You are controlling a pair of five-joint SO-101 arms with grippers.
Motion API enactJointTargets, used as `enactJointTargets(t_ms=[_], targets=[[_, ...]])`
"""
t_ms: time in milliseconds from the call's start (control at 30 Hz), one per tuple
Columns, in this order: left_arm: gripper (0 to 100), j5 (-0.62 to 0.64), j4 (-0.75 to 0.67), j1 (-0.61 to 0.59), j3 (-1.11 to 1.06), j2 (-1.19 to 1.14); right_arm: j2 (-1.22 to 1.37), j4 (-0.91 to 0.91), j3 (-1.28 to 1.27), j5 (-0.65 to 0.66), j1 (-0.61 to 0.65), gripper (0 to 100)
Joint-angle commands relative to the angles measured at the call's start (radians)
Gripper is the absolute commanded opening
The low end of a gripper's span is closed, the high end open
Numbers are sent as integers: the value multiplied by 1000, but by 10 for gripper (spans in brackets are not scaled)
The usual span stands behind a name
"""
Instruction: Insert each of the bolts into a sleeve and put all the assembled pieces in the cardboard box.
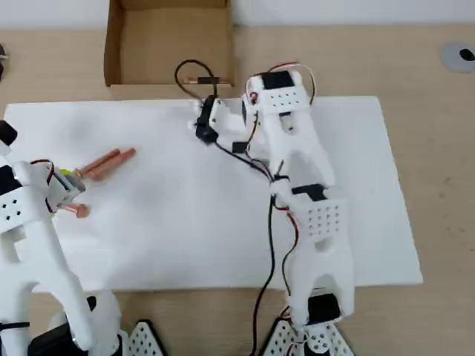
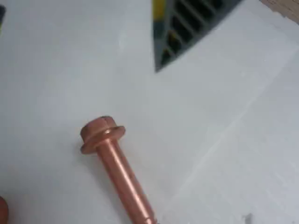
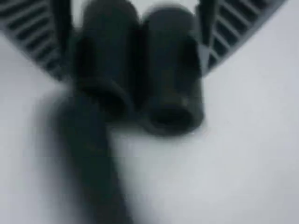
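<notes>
Two copper bolts lie side by side on the white mat, and a third bolt lies apart, near the left edge. My left gripper hovers just above that third bolt, open and holding nothing; one finger shows over the mat. My right gripper is low at the mat's far edge, shut on two black sleeves held side by side. A dark shape, likely the arm's cable, shows blurred below them. The cardboard box stands behind the mat.
A copper piece rests at the box's front wall beside a black cable loop. Cables trail down the right arm. Another copper bit peeks in at the edge of the left wrist view. The mat's middle is bare.
</notes>
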State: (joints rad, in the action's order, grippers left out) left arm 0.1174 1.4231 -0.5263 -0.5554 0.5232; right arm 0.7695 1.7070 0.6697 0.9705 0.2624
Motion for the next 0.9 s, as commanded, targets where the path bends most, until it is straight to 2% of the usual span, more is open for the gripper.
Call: enactJointTargets(t_ms=[0, 467, 700, 867], targets=[[247, -5, -9, 11, 5, 2, 1, 38, 67, -14, -5, 48], [247, -5, -6, 11, 5, 2, 2, 61, 45, -15, -16, 31], [248, -6, -9, 11, 5, 2, -18, 81, 156, -37, -22, 177], [250, -69, -12, 12, 5, 2, -108, 81, 257, -57, -22, 200]])
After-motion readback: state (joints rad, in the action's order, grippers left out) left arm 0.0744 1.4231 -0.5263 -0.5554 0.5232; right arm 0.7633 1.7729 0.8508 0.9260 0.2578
